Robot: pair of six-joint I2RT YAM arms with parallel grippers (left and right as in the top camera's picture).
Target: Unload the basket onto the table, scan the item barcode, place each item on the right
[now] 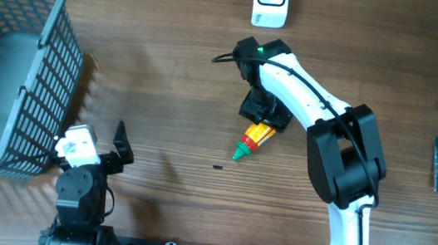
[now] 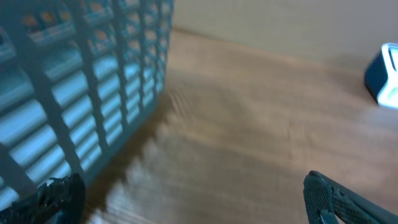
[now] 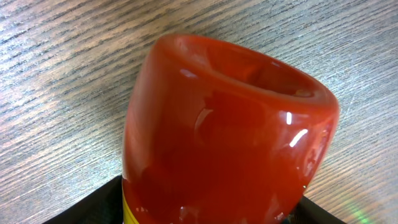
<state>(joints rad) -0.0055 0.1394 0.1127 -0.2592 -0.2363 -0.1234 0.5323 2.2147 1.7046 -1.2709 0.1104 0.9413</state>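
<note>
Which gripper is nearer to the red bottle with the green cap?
Right. The right gripper is directly at the bottle, over its red end. The left gripper stands open, far from the bottle, beside the basket.

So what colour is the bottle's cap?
The cap is green, seen best in the overhead view.

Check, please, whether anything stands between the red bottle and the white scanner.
Nothing visible does: between the red bottle and the white scanner lies bare table, with only the right arm reaching over it.
</note>
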